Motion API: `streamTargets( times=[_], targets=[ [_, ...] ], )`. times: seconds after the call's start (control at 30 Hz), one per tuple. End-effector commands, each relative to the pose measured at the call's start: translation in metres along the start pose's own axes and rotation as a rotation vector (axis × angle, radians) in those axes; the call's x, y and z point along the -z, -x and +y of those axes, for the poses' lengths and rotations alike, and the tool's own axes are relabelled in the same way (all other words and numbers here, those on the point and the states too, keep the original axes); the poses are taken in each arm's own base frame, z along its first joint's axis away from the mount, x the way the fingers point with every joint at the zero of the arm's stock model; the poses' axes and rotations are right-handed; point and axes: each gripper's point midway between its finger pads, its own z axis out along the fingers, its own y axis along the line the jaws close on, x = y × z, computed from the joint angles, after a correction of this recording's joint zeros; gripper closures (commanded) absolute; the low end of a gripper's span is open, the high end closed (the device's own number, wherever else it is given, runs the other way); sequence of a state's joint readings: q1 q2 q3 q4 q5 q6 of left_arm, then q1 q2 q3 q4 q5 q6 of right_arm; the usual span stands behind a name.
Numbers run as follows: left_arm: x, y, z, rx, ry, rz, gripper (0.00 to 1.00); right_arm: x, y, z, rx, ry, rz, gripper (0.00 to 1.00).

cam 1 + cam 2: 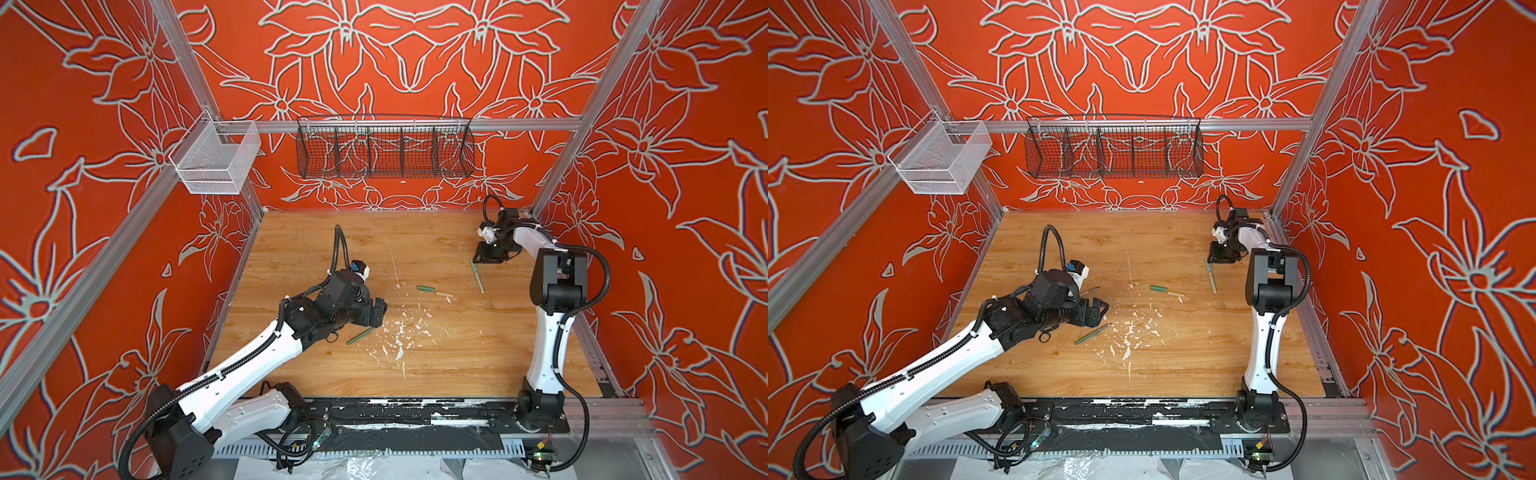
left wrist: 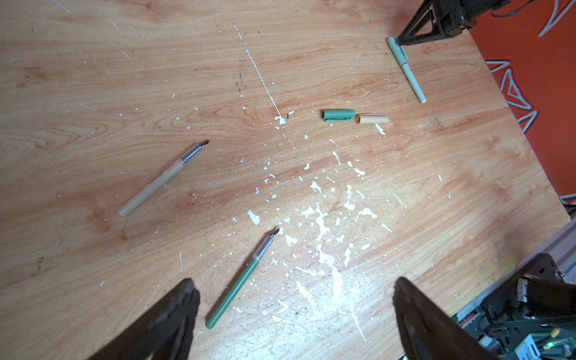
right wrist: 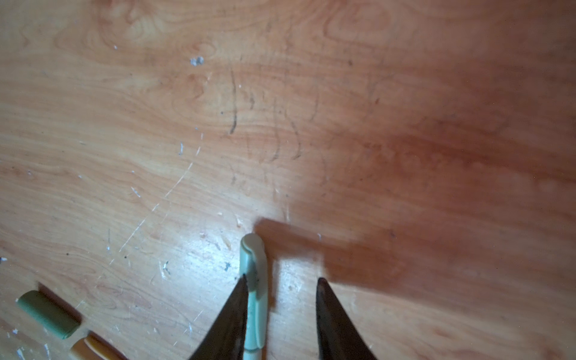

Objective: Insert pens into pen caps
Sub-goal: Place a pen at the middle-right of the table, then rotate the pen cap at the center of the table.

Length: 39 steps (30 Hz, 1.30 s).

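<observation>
The pale mint pen (image 2: pixel 413 81) lies at the far right with its mint cap (image 3: pixel 260 265) on it. My right gripper (image 3: pixel 282 279) stands open over that capped end; one finger touches the cap and the other is well apart from it. A dark green pen (image 2: pixel 240 280) and a tan pen (image 2: pixel 162 179) lie uncapped on the wood. The dark green cap (image 2: pixel 338 114) and the tan cap (image 2: pixel 372 119) lie end to end mid-table. My left gripper (image 2: pixel 296 311) hovers wide open above the green pen's back end, holding nothing.
White flecks of scraped paint (image 1: pixel 399 332) are scattered over the wooden table (image 1: pixel 457 365) in front of the left gripper. A black wire basket (image 1: pixel 384 149) hangs on the back rail and a white mesh basket (image 1: pixel 216 156) on the left side rail. Red walls close off both sides.
</observation>
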State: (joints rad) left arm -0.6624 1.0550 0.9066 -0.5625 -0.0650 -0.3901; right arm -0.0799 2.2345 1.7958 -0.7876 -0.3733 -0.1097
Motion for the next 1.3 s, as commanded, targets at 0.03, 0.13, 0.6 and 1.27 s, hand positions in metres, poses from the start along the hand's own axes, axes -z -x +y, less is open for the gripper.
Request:
streamTargets(
  times=[0.03,0.13,0.6,1.27],
  targets=[
    [0.001,-0.005,0.011,0.016,0.056,0.021,0.03,0.057,0.026,0.014,-0.027,-0.009,-0.170,0.61],
    [-0.003,-0.008,0.015,0.025,0.085,0.041,0.03,0.089,0.026,0.038,-0.051,0.044,-0.275,0.61],
    [-0.027,-0.052,0.025,0.116,0.088,0.205,0.03,0.152,-0.136,0.229,0.121,0.419,-0.429,0.59],
    [-0.011,-0.047,0.041,0.198,0.091,0.127,0.03,0.037,-0.108,0.251,0.272,0.155,-0.116,0.55]
  ],
)
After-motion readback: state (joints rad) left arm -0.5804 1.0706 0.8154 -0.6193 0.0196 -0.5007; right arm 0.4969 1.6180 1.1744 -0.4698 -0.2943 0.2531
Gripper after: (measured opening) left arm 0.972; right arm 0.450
